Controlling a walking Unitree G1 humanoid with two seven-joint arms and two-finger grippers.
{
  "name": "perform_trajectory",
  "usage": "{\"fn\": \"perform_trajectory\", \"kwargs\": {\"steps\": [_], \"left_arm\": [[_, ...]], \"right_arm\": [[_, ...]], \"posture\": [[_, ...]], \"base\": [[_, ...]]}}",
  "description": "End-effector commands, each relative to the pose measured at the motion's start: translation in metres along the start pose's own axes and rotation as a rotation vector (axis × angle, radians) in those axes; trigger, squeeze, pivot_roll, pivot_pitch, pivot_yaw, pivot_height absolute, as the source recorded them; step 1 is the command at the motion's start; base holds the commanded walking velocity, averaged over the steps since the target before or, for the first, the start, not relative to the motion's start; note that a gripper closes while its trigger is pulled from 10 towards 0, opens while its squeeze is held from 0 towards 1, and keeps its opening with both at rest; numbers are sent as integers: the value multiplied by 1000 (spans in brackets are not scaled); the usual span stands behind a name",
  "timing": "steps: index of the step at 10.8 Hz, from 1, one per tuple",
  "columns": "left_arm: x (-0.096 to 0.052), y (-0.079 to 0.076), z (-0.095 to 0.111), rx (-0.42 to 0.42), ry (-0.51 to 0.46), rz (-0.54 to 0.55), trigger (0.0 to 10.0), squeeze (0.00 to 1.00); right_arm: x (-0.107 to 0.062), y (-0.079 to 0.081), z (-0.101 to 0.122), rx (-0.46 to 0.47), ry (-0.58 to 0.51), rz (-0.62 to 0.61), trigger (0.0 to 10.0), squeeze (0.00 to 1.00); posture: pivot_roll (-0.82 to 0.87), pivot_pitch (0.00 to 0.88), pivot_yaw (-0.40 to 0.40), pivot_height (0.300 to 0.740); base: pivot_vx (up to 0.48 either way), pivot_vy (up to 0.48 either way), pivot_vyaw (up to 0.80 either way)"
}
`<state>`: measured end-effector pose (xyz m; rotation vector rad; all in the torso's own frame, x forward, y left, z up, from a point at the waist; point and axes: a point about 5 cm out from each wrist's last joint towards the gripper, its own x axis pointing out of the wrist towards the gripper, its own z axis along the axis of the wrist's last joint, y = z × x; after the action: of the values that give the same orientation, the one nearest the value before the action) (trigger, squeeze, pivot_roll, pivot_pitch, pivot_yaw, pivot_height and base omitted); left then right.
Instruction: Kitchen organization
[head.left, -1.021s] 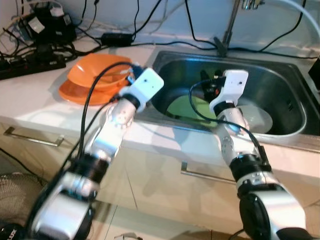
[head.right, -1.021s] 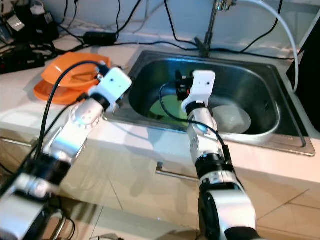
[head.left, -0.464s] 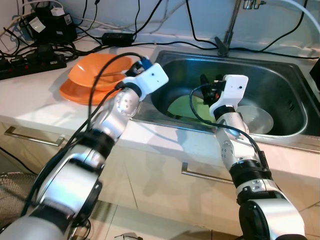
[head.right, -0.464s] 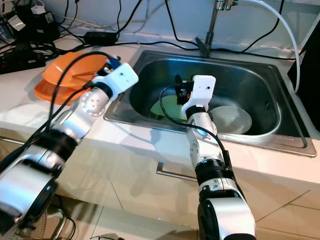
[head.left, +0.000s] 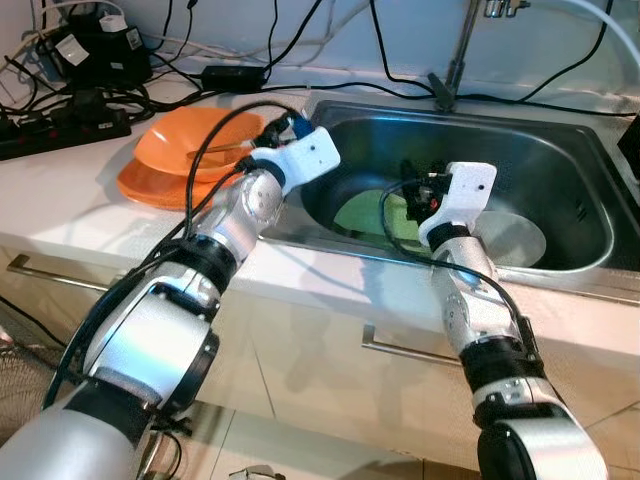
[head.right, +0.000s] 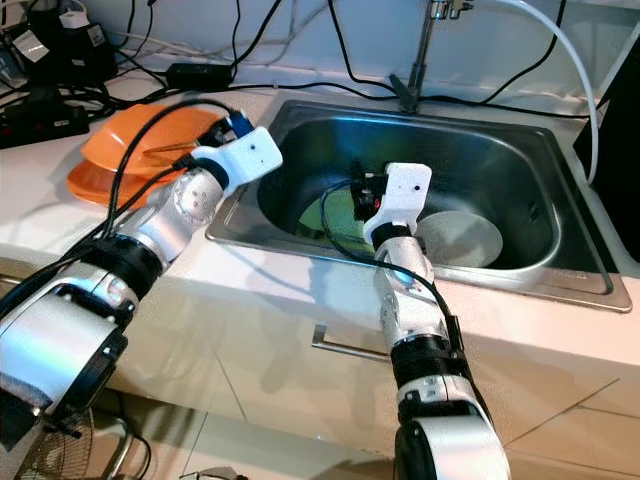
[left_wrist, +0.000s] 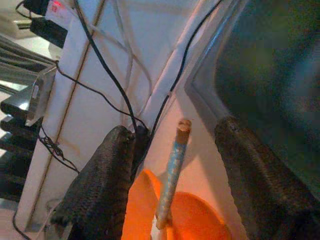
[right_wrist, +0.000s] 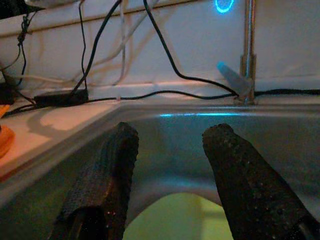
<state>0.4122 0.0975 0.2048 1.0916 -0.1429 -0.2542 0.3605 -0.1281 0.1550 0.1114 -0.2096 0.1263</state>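
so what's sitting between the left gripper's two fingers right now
In the left wrist view, a thin light-blue stick stands in the gap of the open left gripper, touching neither finger; it rests in the orange bowl, with bare white counter behind it.

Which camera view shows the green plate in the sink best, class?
The left eye view: the green plate lies on the sink floor, partly behind the right gripper. The right eye view shows it more hidden. The right wrist view catches its far edge; the left wrist view faces the orange plates.
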Motion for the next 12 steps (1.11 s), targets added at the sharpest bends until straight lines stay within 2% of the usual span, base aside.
{"fn": "perform_trajectory", "kwargs": {"steps": [1, 4, 7, 9, 10, 11, 12], "left_arm": [[2, 3, 5, 34, -12, 14, 10000, 0], [4, 1, 5, 47, 15, 20, 10000, 0], [6, 15, 5, 47, 45, 95, 10000, 0], [6, 16, 0, 70, 78, 101, 10000, 0], [5, 17, -3, 75, 96, 97, 6275, 0], [5, 17, -5, 79, 103, 100, 0, 0], [4, 18, -7, 75, 115, 107, 0, 0]], "right_arm": [[-1, 1, 1, -3, 2, 1, 10000, 0], [-11, -2, 0, -2, 13, -16, 10000, 0], [-18, -3, 1, 5, 18, -28, 10000, 0], [-21, -4, 0, 3, 28, -35, 10000, 0], [-23, -4, 0, 2, 31, -36, 10000, 0], [-24, -5, 1, 2, 34, -40, 10000, 0], [-26, -6, 0, -1, 40, -46, 10000, 0]], "posture": [[25, 30, 35, 740], [-4, 52, 36, 740], [-25, 63, 30, 740], [-37, 67, 29, 740], [-39, 68, 29, 740], [-43, 72, 27, 740], [-43, 75, 24, 740]], "base": [[0, 0, 0], [0, 0, 0], [0, 0, 0], [0, 0, 0], [0, 0, 0], [0, 0, 0], [0, 0, 0]]}}
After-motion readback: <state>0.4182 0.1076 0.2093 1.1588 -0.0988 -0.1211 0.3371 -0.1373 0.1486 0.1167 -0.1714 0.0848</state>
